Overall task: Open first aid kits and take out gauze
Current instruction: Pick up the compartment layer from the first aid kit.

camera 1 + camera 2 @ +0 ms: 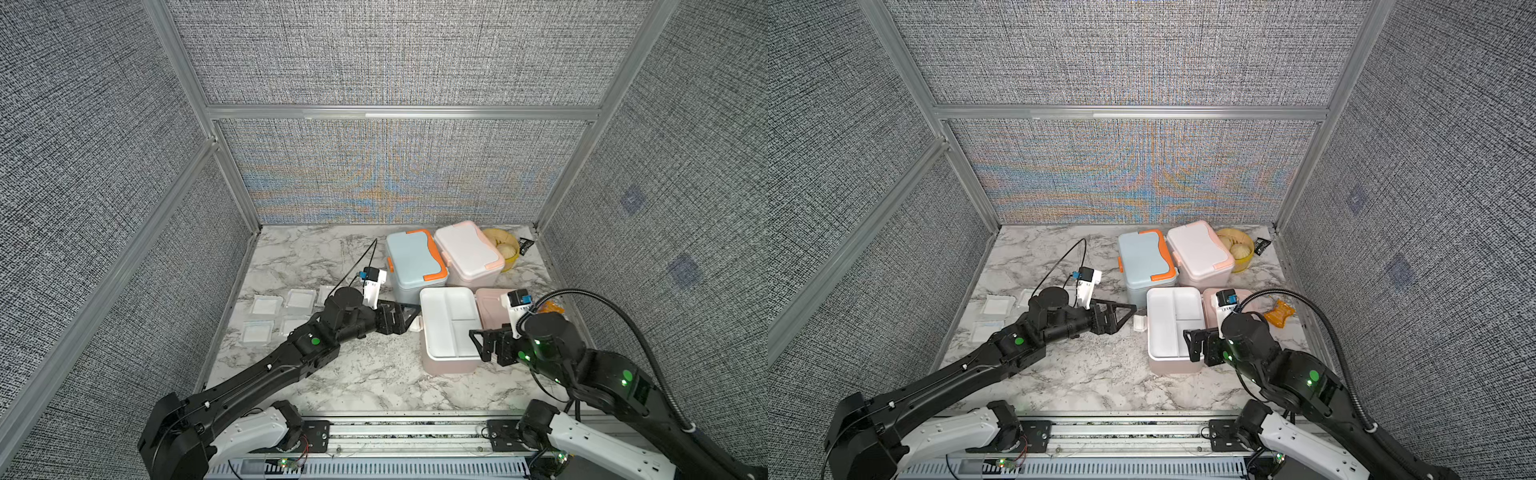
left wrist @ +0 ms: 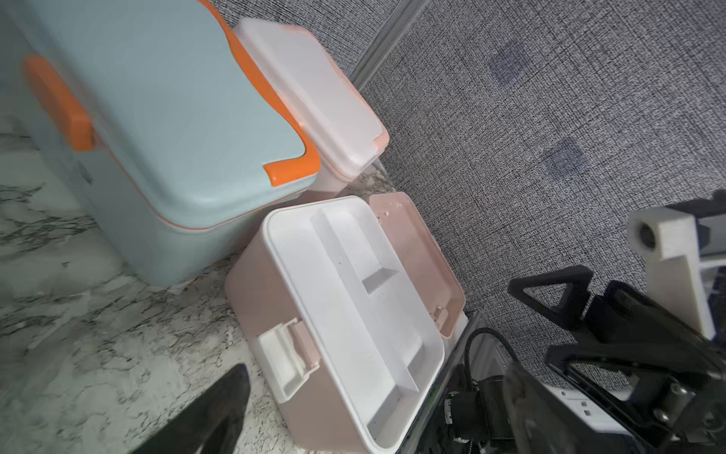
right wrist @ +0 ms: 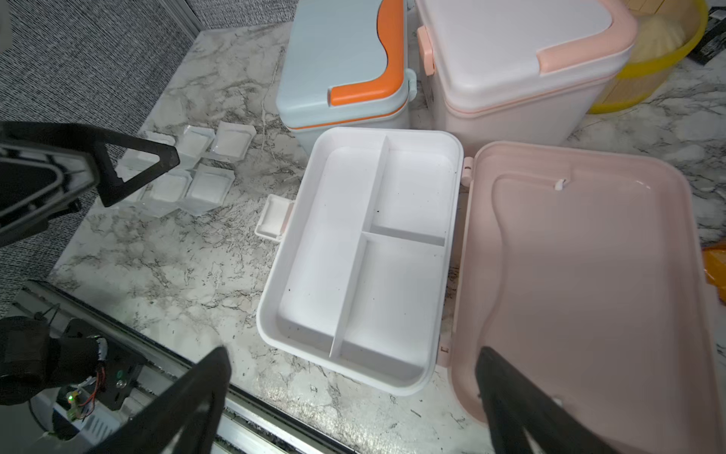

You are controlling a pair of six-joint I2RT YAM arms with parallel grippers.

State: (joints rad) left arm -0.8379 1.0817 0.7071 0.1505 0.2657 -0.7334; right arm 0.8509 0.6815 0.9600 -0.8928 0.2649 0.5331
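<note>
The dusty pink kit (image 1: 451, 363) is seen at 3 o'clock on the counter (image 1: 365, 374). Its lid (image 3: 581, 275) is laid open toward 3 o'clock, and its white tray (image 3: 365, 255) of 3 compartments is exposed. The light blue kit (image 1: 415, 259) and the white kit (image 1: 469, 249) are shut, side by side at 1 o'clock. Gauze pads (image 1: 266, 307), perhaps 5 since the arm hides some, are clustered at 9 o'clock, outside the kits. The left gripper (image 1: 405, 318) is held beside the pink kit's latch (image 1: 415, 323), fingers spread wide with nothing gripped. The right gripper (image 1: 482, 347) is held above the kit's hinge side, fingers equally wide and holding nothing.
</note>
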